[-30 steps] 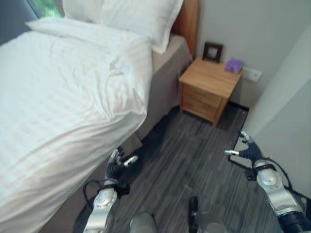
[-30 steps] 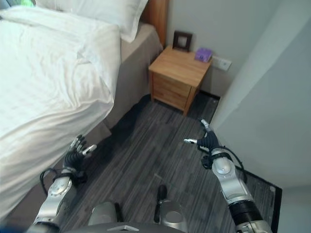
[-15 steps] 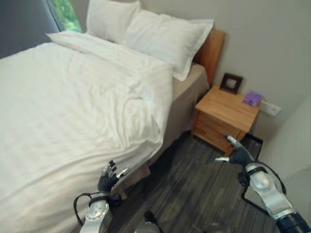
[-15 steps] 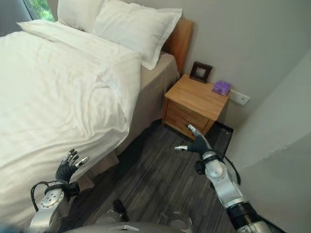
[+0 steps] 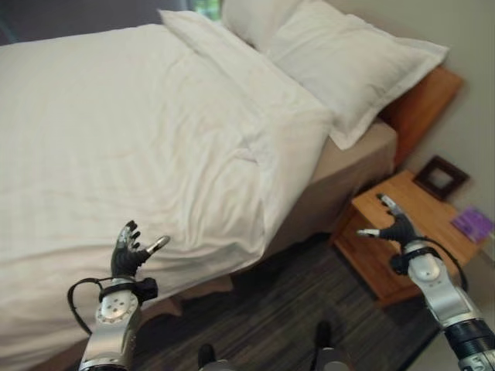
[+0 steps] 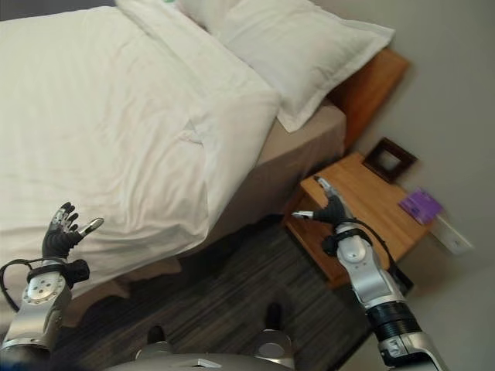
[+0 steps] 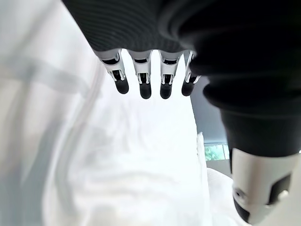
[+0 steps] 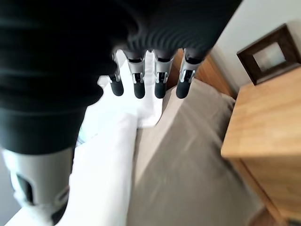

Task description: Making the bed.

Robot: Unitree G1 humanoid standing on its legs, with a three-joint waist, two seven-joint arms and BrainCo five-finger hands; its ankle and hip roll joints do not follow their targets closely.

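At lower left of the left eye view, the left hand (image 5: 128, 251) is raised with fingers spread and relaxed, holding nothing, just before the hanging edge of the white duvet (image 5: 116, 139) that covers the bed across the upper left. Pillows (image 5: 352, 58) lie at upper right. At right, the right hand (image 5: 394, 226) hangs released over the wooden nightstand (image 5: 433, 220), near a dark picture frame (image 5: 441, 176).

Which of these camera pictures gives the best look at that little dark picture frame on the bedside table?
The right wrist view: the picture frame shows close, leaning on the wall at the back of the nightstand. The left and right eye views show it small and far off, past the right hand. The left wrist view faces the white duvet.
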